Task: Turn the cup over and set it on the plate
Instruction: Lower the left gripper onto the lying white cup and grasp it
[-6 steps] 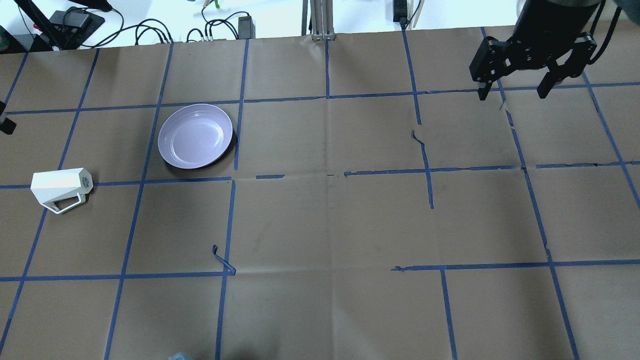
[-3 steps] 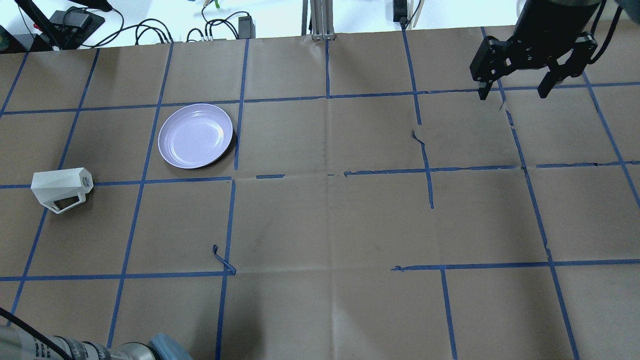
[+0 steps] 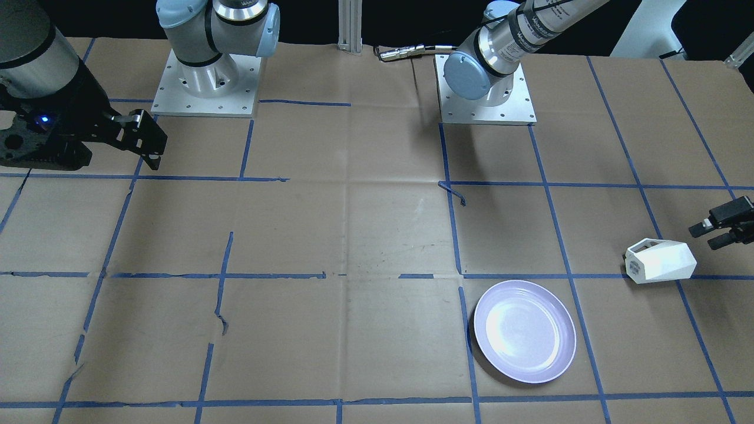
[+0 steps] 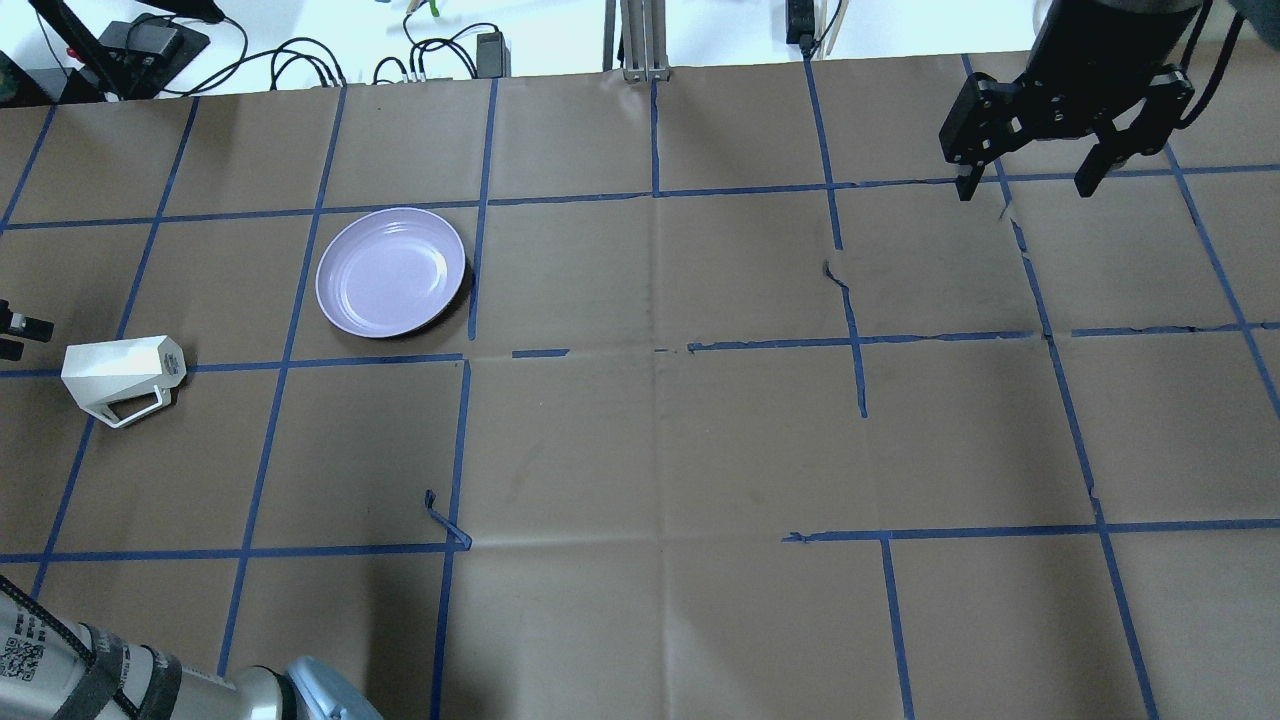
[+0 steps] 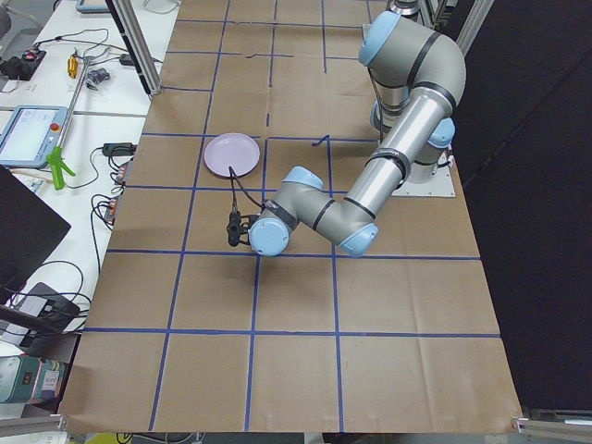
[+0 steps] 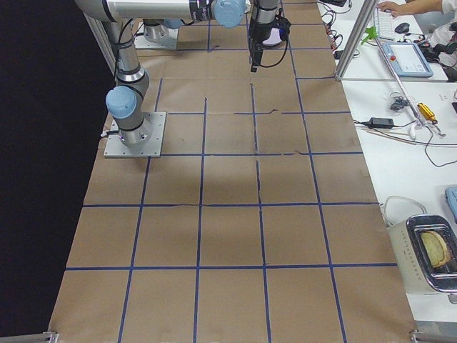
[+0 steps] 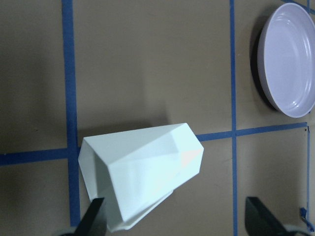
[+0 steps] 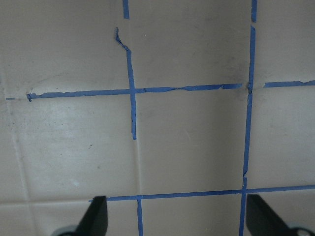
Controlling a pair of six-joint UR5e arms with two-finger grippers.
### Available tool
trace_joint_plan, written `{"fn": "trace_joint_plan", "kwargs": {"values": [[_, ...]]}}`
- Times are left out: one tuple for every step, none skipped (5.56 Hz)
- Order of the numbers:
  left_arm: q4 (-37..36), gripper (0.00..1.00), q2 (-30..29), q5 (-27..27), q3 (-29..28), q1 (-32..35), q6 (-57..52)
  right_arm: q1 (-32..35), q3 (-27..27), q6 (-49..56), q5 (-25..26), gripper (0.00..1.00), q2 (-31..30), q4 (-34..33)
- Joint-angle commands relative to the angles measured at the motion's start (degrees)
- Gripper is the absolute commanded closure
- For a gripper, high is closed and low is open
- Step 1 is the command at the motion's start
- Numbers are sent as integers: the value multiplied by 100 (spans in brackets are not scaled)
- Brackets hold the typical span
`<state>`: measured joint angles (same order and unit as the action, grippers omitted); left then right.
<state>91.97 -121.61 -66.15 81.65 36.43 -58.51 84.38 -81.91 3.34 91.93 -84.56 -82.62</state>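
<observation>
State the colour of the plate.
The plate is glossy pale lavender, clearest in the overhead exterior view.

The worktop [image 4: 650, 450] is showing matt brown paper, creased, with blue tape [image 4: 1000, 531] partly torn. The plate [image 4: 391, 271] is shining glossy and smooth; the cup [image 4: 115, 368] is looking matt white.

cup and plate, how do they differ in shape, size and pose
The cup is angular and faceted with a handle; the plate is round and smooth. The cup is somewhat smaller than the plate. The cup lies on its side; the plate sits flat, open face up. The cup is white, the plate pale lavender. Both rest on the paper-covered table, apart and ungripped.
</observation>
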Motion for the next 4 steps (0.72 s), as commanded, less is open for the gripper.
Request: {"fn": "trace_joint_plan", "kwargs": {"values": [[-13, 2, -415, 172, -52, -22, -81, 0, 0, 0, 0, 0, 0, 0], [5, 2, -547, 181, -26, -48, -81, 0, 0, 0, 0, 0, 0, 0], [75, 23, -565, 225, 35, -48, -160, 0, 0, 0, 0, 0, 0, 0], [171, 66, -548, 243, 44, -40, -186, 0, 0, 0, 0, 0, 0, 0]]}}
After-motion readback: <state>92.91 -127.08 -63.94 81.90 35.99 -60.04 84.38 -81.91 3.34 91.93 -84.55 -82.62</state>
